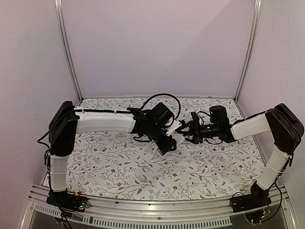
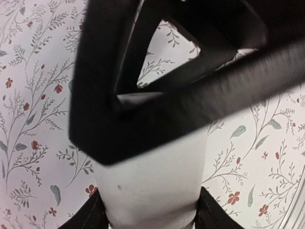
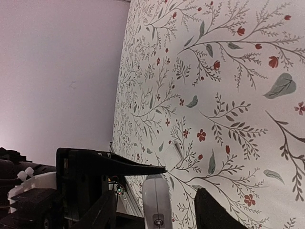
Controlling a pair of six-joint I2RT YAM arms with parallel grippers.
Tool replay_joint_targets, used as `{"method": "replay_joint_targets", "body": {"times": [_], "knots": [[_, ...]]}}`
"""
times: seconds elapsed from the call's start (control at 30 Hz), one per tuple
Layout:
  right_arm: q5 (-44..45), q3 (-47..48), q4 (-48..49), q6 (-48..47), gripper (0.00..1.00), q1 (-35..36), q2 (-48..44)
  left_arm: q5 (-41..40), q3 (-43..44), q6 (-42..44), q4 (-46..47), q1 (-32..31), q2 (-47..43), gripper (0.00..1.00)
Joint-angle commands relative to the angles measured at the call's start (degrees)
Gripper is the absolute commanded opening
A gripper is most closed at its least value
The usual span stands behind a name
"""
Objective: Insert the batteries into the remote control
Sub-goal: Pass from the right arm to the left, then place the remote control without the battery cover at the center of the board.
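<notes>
1. The remote control [image 2: 152, 186] is gripped tight by the left gripper [image 2: 150, 217], plain white side up, mid-frame in the top view, over the floral worktop [image 1: 119, 171].
2. The right gripper [image 3: 182, 180] is seen released. Its jaws are spread, and the remote's end is framed between them at bottom centre.
3. What looks like a battery [image 3: 177, 149] is seen lying on the worktop, just above that.

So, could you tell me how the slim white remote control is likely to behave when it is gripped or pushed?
The slim white plastic remote control is probably stiff: it juts straight from the left gripper. Its smooth plain back looks slippery, so it may slip in a grip. Being flat-sided, it should not roll.
</notes>
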Motion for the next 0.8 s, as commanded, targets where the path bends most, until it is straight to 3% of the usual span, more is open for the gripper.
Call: {"method": "replay_joint_targets", "body": {"times": [0.0, 0.3, 0.77], "knots": [[-1.23, -3.45, 0.11, 0.27, 0.61, -5.39, -0.8, 1.65, 4.24, 10.18, -6.93, 1.99, 3.12, 0.33], [-1.95, -7.97, -0.68, -1.46, 0.65, -11.0, -4.37, 0.77, 20.22, 25.12, -25.01, 2.99, 14.85, 0.35], [-2.74, -9.89, -1.02, -2.94, 0.65, -12.1, -7.14, 6.04, 27.41, 37.75, -30.44, 3.8, 20.19, 0.52]]}}
